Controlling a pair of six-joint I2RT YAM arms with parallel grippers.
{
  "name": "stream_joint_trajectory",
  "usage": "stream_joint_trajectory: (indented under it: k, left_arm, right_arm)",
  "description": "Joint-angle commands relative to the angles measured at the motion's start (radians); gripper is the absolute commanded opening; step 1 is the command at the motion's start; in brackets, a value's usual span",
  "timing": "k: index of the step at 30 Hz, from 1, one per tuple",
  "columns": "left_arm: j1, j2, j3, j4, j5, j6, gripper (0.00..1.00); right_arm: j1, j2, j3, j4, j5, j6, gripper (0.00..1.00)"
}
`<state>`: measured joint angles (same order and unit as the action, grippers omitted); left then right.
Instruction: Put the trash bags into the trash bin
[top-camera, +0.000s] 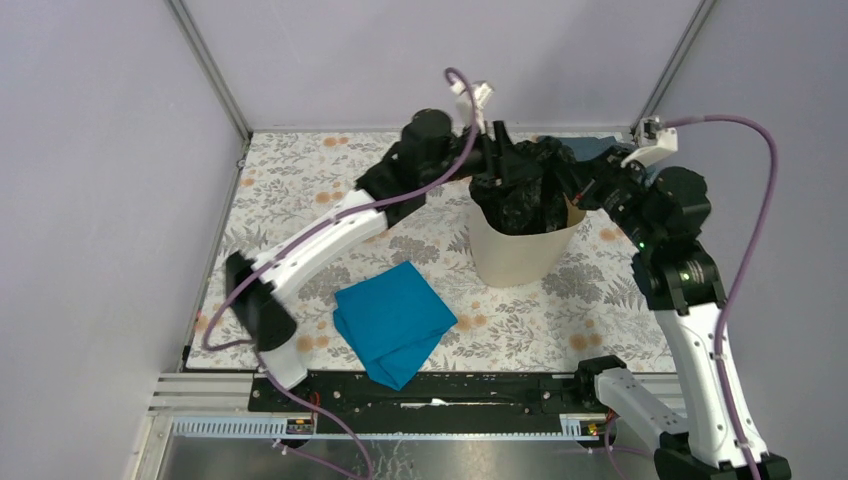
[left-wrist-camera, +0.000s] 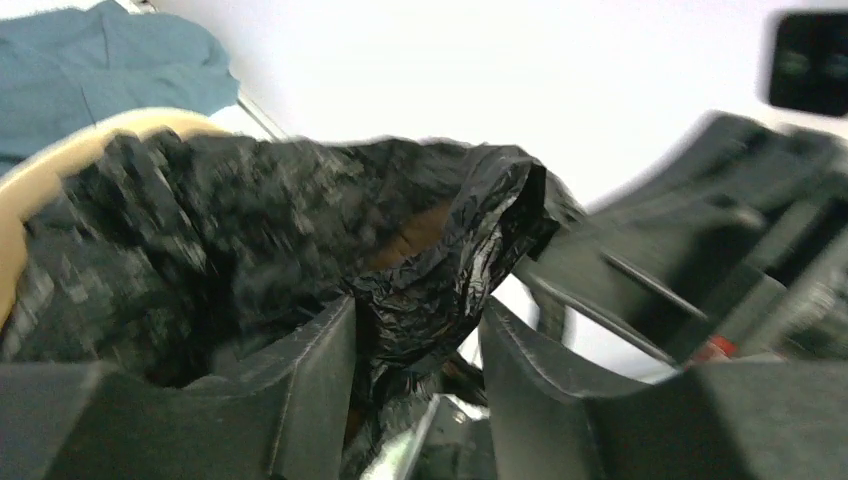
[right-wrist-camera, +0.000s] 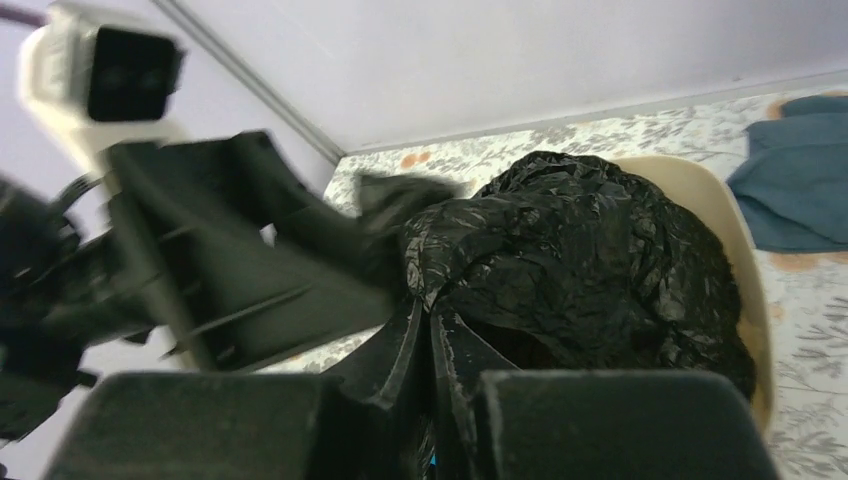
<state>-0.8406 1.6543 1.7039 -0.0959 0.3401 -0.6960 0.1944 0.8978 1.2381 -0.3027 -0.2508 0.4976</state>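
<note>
Black plastic film, thin and shiny, crowds the mouth of the round cream-beige plastic trash bin (top-camera: 515, 258). This is the trash bag (top-camera: 525, 195), bunched inside the bin and heaped well above its rim. The bin stands upright on the floral-patterned table (top-camera: 300, 190). A folded bright blue cloth (top-camera: 393, 318) lies apart in front of it, and a grey-blue cloth (top-camera: 592, 148) lies just behind.

Both arms meet over the bin. The left gripper (top-camera: 500, 160) sits at the far-left side of the mouth. Its wrist view shows a rolled fold of film standing up between the two fingers and filling the gap, so I judge it still closing on the bag (motion blur leaves a little doubt). The right gripper (top-camera: 578, 190) is at the right rim, its fingers drawn almost together with film pinched between them.

By my reading this is the step of spreading the bag open in the bin. The bag is in the bin's mouth but not yet settled below the rim.

The next move probably calls for regripping the bag's edges and drawing them apart over the rim. That way the springy film stays put rather than following the fingers out. The bin looks light, so uneven pulling could tilt it.
</note>
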Motion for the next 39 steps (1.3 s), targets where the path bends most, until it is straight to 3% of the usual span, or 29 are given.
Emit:
stream_joint_trajectory:
  k: [1,4,10,13,18,22,25,30,36,39]
  left_arm:
    - [-0.006,0.163,0.229,-0.017,0.046,0.020,0.42]
    - [-0.013,0.238,0.303,-0.030,0.055,0.050,0.25]
    - [-0.012,0.173,0.175,-0.047,0.002,0.150,0.07]
    - [0.001,0.062,0.042,-0.061,-0.036,0.237,0.07]
    - [0.060,-0.043,-0.089,-0.046,0.016,0.314,0.04]
    - [0.116,-0.002,-0.131,0.117,0.135,0.237,0.02]
    - [0.129,0.092,-0.075,0.209,0.210,0.166,0.00]
    - [0.153,0.161,-0.036,0.289,0.182,0.147,0.00]
    - [0.288,0.027,-0.226,0.432,0.308,-0.020,0.00]
    - [0.325,-0.055,-0.274,0.410,0.321,-0.040,0.02]
  right_arm:
    - [0.003,-0.099,-0.008,-0.058,0.133,-0.051,0.12]
    - [0.004,-0.134,-0.038,-0.074,0.149,-0.061,0.15]
    - [0.004,-0.098,-0.084,-0.070,0.146,-0.080,0.17]
    - [0.004,-0.045,-0.091,-0.060,0.110,-0.082,0.17]
    - [0.004,0.000,-0.078,-0.068,0.078,-0.088,0.16]
    - [0.004,-0.022,-0.043,-0.113,0.118,-0.093,0.16]
    - [0.003,-0.050,-0.003,-0.152,0.118,-0.091,0.16]
    - [0.004,-0.079,0.031,-0.208,0.172,-0.124,0.16]
    - [0.004,-0.081,0.070,-0.274,0.282,-0.210,0.17]
    - [0.004,-0.071,0.087,-0.270,0.331,-0.234,0.17]
